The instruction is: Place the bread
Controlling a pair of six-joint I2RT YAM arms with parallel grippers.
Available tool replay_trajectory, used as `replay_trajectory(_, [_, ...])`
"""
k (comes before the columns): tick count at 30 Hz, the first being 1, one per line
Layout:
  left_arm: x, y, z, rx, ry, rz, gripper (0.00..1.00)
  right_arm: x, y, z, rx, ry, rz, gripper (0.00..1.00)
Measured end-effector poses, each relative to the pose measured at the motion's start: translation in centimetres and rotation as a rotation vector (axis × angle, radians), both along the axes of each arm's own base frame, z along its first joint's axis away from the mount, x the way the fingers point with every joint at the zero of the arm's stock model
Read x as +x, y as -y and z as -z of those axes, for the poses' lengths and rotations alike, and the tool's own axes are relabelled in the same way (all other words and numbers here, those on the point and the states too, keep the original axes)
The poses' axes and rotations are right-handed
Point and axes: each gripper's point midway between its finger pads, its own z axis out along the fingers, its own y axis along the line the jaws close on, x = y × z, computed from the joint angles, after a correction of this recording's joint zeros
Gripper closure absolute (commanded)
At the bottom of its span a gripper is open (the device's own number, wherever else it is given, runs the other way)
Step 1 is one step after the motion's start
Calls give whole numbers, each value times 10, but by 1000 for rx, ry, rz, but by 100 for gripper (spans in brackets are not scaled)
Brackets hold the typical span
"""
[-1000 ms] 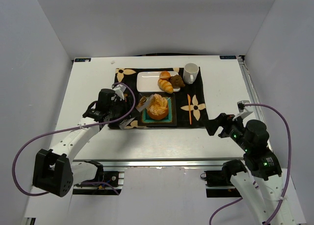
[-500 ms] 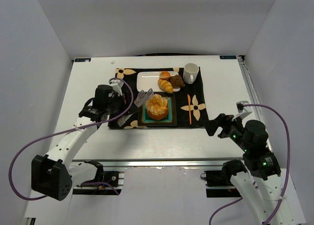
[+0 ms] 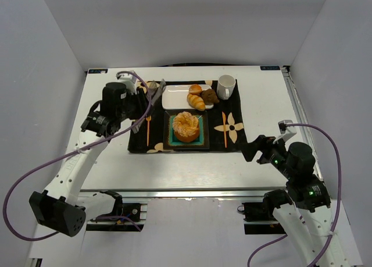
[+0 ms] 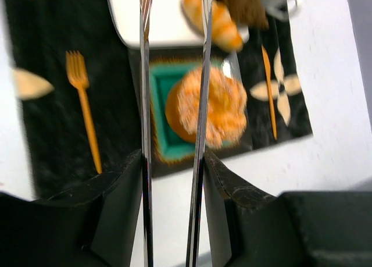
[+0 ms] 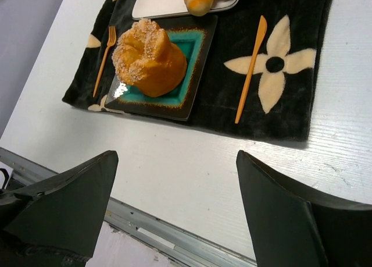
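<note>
Bread (image 3: pixel 186 125) rests on teal plate (image 3: pixel 200 140); placing appears complete. Left hand (image 4: pixel 172 159) pinches tongs (image 4: pixel 144 75), seemingly empty in the blur; right hand (image 5: pixel 177 156) spread. Next: set tongs down.

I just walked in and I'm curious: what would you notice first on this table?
Probably the big sugar-dusted bread, sitting on a teal square plate in the middle of a black flowered placemat. Then the left gripper, by the mat's far-left corner, holding shiny metal tongs.
</note>
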Motion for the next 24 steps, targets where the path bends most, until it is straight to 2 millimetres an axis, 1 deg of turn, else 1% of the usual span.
replay_trajectory(3, [19, -15, -28, 59, 79, -75, 46, 0, -1, 2, 0, -4, -6, 11])
replay_trajectory(5, [34, -26, -42, 106, 122, -125, 46, 0, -2, 1, 2, -2, -12, 11])
replay_trajectory(7, [51, -38, -49, 147, 142, -170, 48, 1, -3, 1, 2, -1, -18, 11])
replay_trajectory(9, [72, -55, -48, 188, 144, -219, 48, 4, -5, 1, -3, -4, -23, 11])
replay_trajectory(11, [94, -76, -42, 221, 135, -271, 48, 7, -6, 3, -12, -10, -27, 11])
replay_trajectory(12, [105, -91, -35, 238, 125, -304, 48, 10, -6, 4, -19, -13, -29, 11])
replay_trajectory(14, [121, -116, -22, 261, 105, -355, 48, 14, -7, 6, -29, -18, -35, 11])
replay_trajectory(17, [141, -149, -2, 291, 80, -412, 48, 21, -9, 7, -45, -13, -41, 11])
replay_trajectory(19, [155, -165, 13, 311, 68, -433, 48, 25, -10, 5, -53, -4, -43, 11])
replay_trajectory(21, [168, -175, 29, 324, 54, -435, 48, 28, -10, -1, -59, 11, -45, 11])
replay_trajectory(24, [185, -190, 60, 334, 17, -438, 49, 32, -9, -18, -63, 60, -42, 11])
